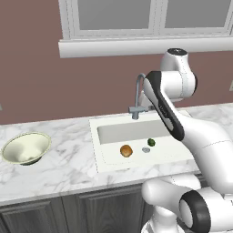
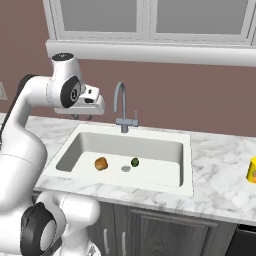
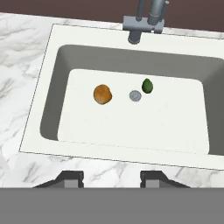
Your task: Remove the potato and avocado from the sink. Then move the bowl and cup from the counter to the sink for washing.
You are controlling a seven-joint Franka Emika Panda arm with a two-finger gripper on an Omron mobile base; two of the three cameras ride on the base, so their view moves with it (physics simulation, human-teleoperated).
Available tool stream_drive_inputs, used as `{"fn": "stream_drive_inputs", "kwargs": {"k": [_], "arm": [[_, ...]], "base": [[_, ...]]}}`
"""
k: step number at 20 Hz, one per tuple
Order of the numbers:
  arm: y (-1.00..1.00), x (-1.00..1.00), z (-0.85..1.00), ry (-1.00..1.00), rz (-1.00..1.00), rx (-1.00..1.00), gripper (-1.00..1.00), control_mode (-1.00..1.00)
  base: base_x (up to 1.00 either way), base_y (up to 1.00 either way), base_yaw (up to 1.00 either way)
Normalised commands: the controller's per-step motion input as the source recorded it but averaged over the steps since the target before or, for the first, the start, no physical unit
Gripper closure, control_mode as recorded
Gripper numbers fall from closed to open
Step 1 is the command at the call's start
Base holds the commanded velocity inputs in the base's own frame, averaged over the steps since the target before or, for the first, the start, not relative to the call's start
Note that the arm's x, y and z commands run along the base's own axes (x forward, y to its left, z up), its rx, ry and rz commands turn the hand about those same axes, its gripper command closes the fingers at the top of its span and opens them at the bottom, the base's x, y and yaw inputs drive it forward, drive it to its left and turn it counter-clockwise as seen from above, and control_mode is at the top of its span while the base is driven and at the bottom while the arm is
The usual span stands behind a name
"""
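At the far left, in the left base view, the bowl (image 1: 26,148) sits upright on the counter (image 1: 68,164), at about nine o'clock from the sink (image 1: 109,157) and well apart from it. Its pale inside faces up.

Moving right, the sink holds both foods on its white floor. In the hand view the potato (image 3: 102,94) lies at nine o'clock from the grey drain (image 3: 135,96), near it but not touching. The avocado (image 3: 147,85) lies at about one o'clock from the drain, just beside it. The faucet (image 3: 144,19) stands at twelve o'clock on the sink's back rim.

The end effector (image 3: 111,178) hangs above the sink's front rim, its two dark fingertips (image 3: 70,178) spread apart with nothing between them.

At the far right, in the right base view, the cup (image 2: 252,170) stands on the counter at three o'clock from the sink, partly cut by the picture's edge.
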Motion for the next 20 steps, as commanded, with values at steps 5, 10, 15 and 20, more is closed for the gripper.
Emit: {"fn": "stream_drive_inputs", "kwargs": {"k": [5, 10, 15, 20], "arm": [[0.0, -0.04, 0.0, 0.0, 0.0, -0.02, -1.0, -1.0], [0.02, -0.05, -0.02, 0.0, 0.0, -0.04, -1.0, -1.0], [0.09, -0.04, -0.08, 0.0, 0.0, 0.0, -1.0, -1.0], [0.1, -0.04, -0.1, -0.05, 0.0, 0.03, -1.0, -1.0]], "base": [[0.0, 0.0, 0.0], [0.0, 0.0, 0.0], [0.0, 0.0, 0.0], [0.0, 0.0, 0.0]]}}
